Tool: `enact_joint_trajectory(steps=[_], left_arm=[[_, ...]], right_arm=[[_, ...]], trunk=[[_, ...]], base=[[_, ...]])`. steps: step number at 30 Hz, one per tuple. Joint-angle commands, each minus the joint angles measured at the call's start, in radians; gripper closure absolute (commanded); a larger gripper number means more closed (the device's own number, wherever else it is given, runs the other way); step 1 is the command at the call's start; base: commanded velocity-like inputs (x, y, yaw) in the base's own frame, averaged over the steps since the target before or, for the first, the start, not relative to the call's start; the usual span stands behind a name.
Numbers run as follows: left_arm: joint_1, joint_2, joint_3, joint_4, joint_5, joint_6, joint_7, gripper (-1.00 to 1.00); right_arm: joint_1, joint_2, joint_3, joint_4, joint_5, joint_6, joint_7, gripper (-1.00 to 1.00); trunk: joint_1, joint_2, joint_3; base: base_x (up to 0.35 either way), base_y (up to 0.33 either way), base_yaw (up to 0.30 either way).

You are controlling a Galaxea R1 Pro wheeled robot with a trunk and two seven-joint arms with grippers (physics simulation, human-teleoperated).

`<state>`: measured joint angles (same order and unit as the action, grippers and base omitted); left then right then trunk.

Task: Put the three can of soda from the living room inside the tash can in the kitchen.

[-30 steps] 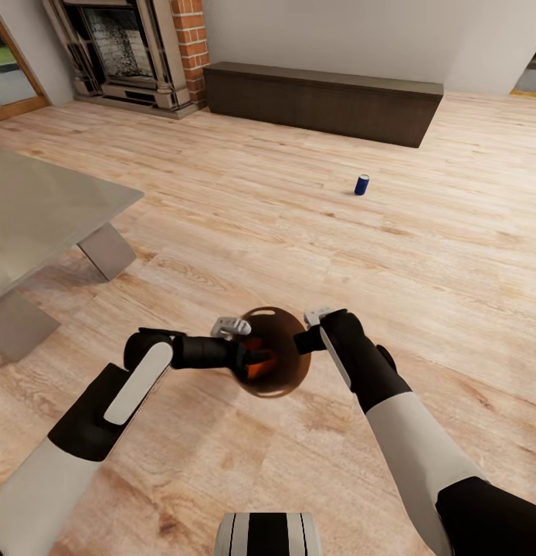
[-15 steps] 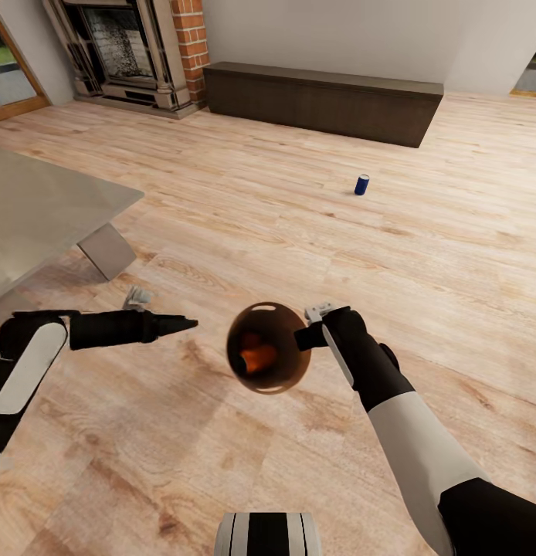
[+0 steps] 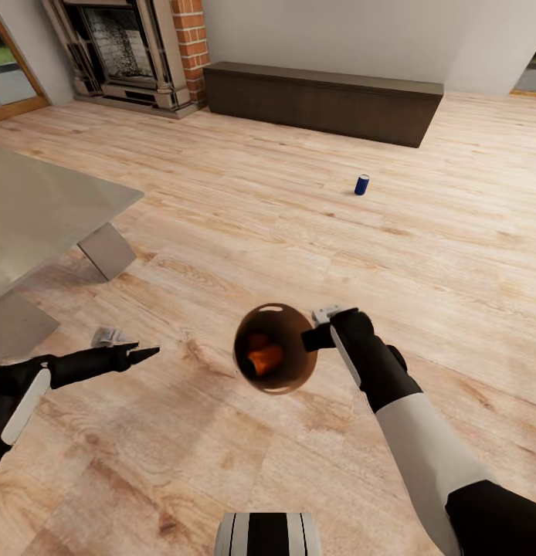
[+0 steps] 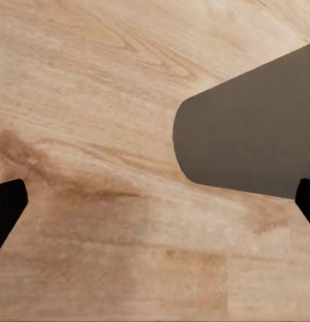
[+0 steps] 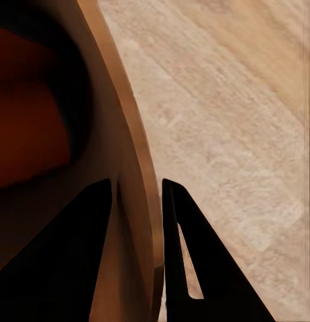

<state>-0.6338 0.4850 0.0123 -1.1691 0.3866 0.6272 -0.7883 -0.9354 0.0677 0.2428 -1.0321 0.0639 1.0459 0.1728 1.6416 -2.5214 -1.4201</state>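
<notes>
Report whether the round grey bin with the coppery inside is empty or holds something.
Not empty: the round grey bin with the coppery inside has two orange cans lying in it.

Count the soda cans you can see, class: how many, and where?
3: a blue can stands on the floor; two orange ones lie inside the held bin.

Head cam high; wrist cams close-up.

Inside the bin (image 3: 274,349) I make out two orange (image 3: 265,357) cans. Blue can (image 3: 361,184) too small to read. Coffee table (image 3: 44,216) cut by frame edge. Left fingers (image 4: 6,208) cropped at edges.
</notes>
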Motion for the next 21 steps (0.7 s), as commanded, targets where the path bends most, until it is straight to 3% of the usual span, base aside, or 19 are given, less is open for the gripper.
enact_joint_trajectory(steps=[1, 2, 13, 18, 21], left_arm=[[0.001, -0.009, 0.0, 0.057, -0.011, -0.058, 0.003, -1.0], [0.001, -0.014, 0.0, 0.083, -0.016, -0.085, 0.004, -1.0], [0.065, -0.075, -0.061, 0.142, -0.079, -0.145, 0.066, -1.0], [0.065, -0.103, -0.086, 0.169, -0.079, -0.172, 0.094, -1.0], [0.065, -0.119, -0.086, 0.186, -0.079, -0.188, 0.111, -1.0]], right_arm=[[0.001, -0.013, -0.001, -0.003, -0.022, 0.001, 0.008, 1.0], [0.002, -0.022, -0.002, -0.003, -0.022, 0.001, 0.012, 1.0], [0.068, -0.087, -0.068, -0.06, 0.201, -0.082, 0.073, 1.0], [0.097, -0.115, -0.098, -0.086, 0.265, -0.119, 0.078, 1.0], [0.115, -0.115, -0.116, -0.101, 0.312, -0.119, 0.078, 1.0]], trunk=[[0.0, 0.0, 0.0], [0.0, 0.0, 0.0], [0.0, 0.0, 0.0], [0.0, 0.0, 0.0], [0.0, 0.0, 0.0]], base=[[0.0, 0.0, 0.0], [0.0, 0.0, 0.0], [0.0, 0.0, 0.0], [0.0, 0.0, 0.0], [0.0, 0.0, 0.0]])
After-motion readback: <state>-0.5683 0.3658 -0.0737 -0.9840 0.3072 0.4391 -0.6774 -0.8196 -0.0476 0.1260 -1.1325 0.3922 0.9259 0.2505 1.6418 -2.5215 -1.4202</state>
